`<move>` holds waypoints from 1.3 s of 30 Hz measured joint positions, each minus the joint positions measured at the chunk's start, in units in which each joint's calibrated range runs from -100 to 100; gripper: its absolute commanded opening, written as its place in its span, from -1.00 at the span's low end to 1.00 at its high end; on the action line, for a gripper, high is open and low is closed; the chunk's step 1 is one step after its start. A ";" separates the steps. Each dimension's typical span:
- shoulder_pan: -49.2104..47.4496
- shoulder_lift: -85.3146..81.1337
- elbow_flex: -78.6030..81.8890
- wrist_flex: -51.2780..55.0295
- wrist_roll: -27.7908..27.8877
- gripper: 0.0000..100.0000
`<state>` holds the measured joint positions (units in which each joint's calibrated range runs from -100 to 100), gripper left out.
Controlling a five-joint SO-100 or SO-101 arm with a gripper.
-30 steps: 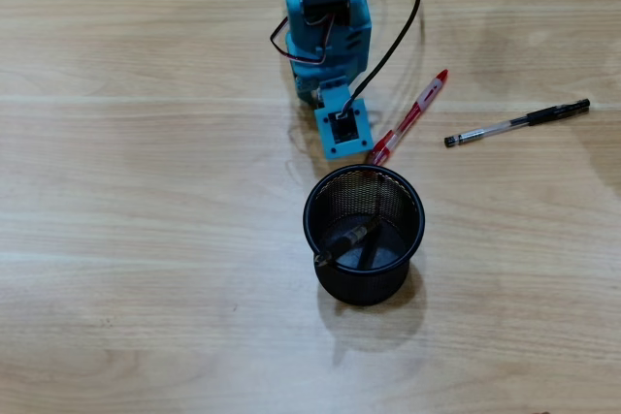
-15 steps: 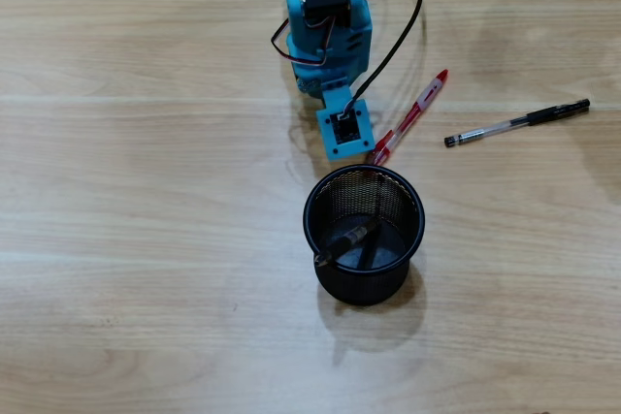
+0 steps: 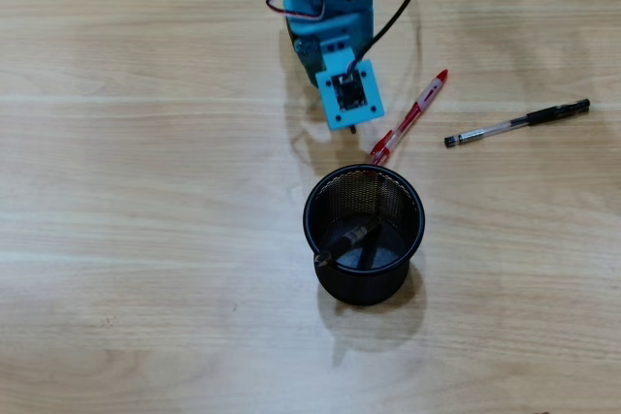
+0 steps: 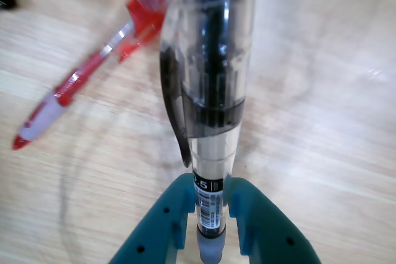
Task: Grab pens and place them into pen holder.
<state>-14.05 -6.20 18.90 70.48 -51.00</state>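
My claw (image 4: 212, 214) is clamped on 1 black pen (image 4: 210, 91), its length pointing away from the wrist camera. The holder (image 3: 364, 232) sits just at 6 o'clock of it overhead.

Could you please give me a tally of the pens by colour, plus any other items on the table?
Red pens: 1, lying on the table.
Black-and-clear pens: 3, one on the table at right, one inside the pen holder, one clamped in the gripper, seen in the wrist view.
Pen holders: 1, black mesh.
Total: 5 things.
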 measured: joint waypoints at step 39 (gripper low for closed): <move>-1.33 0.08 -5.68 -73.20 0.05 -0.96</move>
<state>-15.39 -6.12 13.22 -2.72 -50.95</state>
